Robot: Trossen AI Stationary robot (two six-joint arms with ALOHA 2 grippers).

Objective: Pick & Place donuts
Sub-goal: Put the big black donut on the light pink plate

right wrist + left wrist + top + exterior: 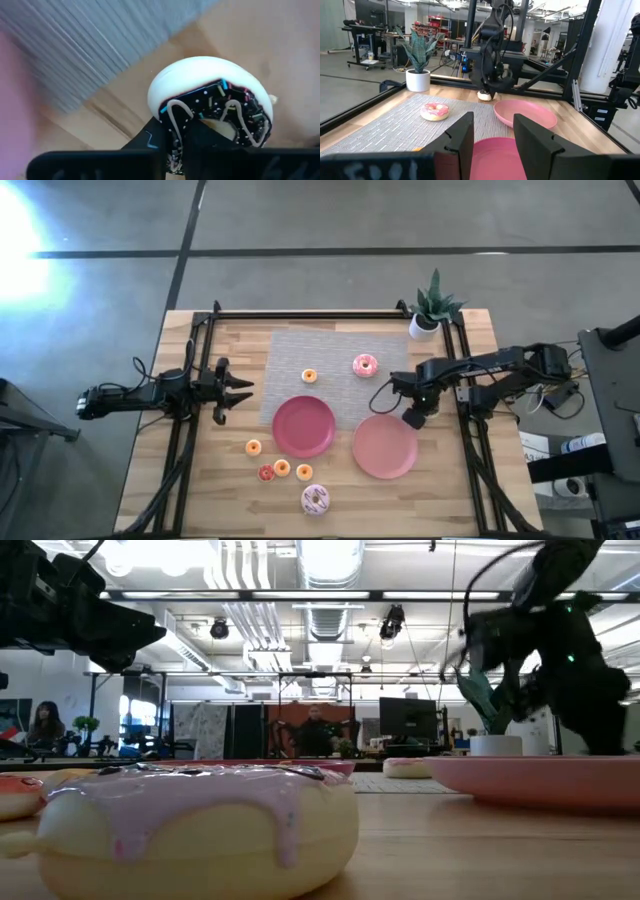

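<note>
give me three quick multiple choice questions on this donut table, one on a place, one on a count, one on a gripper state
1. Where does the pink-iced donut lie?
A. on the grey mat
B. on a plate
C. on bare wood

2. How many pink plates are on the table?
A. one
B. two
C. three

3. What is the right gripper doing?
A. hanging open
B. shut on nothing
C. shut on the dark-iced donut

Key: 1 A, the high view shows it on the mat; 2 B, a darker plate and a paler plate; 3 C, the right wrist view shows its fingers closed through the donut's ring.

bright overhead light | floor glare (20, 230) | near donut (190, 830) blurred
</note>
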